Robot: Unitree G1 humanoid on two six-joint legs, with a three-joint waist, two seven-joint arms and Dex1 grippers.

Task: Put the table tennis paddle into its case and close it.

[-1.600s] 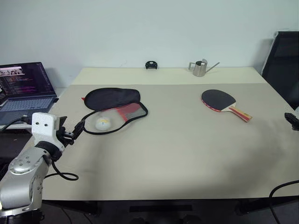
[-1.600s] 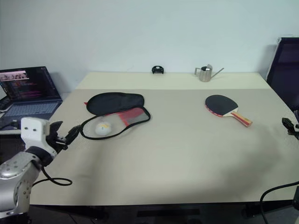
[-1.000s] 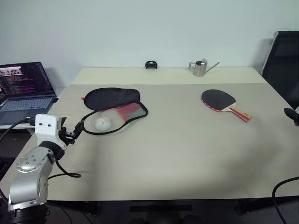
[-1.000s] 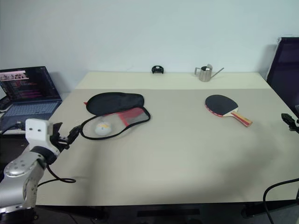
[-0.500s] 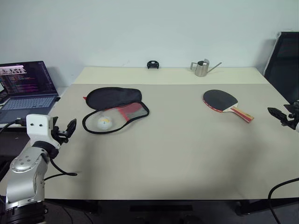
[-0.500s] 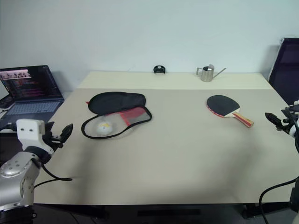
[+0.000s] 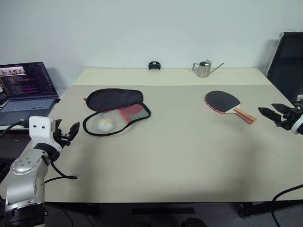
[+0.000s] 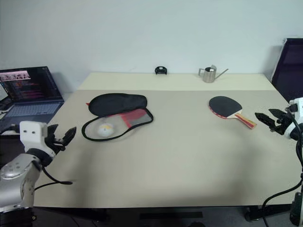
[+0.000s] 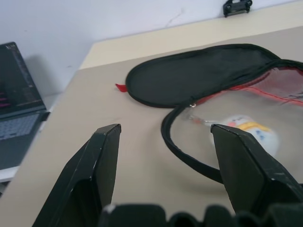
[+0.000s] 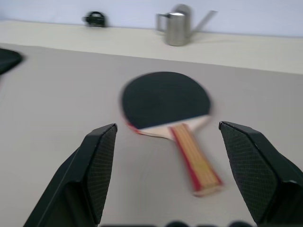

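From the head views, the table tennis paddle lies flat on the beige surface, black face up, its wooden handle pointing toward the right hand. That hand hangs just beside the handle's end, not touching it, with its fingers spread. Well apart from the paddle lies the case, unzipped, its black flap folded back and a white ball resting inside the open loop. The left hand hovers near the case, fingers parted and holding nothing. Beyond the paddle, a small metal watering can stands by the wall, and a laptop sits past the case.

In the left wrist view, the spread black fingers frame the case, with the ball just inside its rim.

In the right wrist view, the wide-set fingers frame the paddle, handle nearest, the can beyond it.
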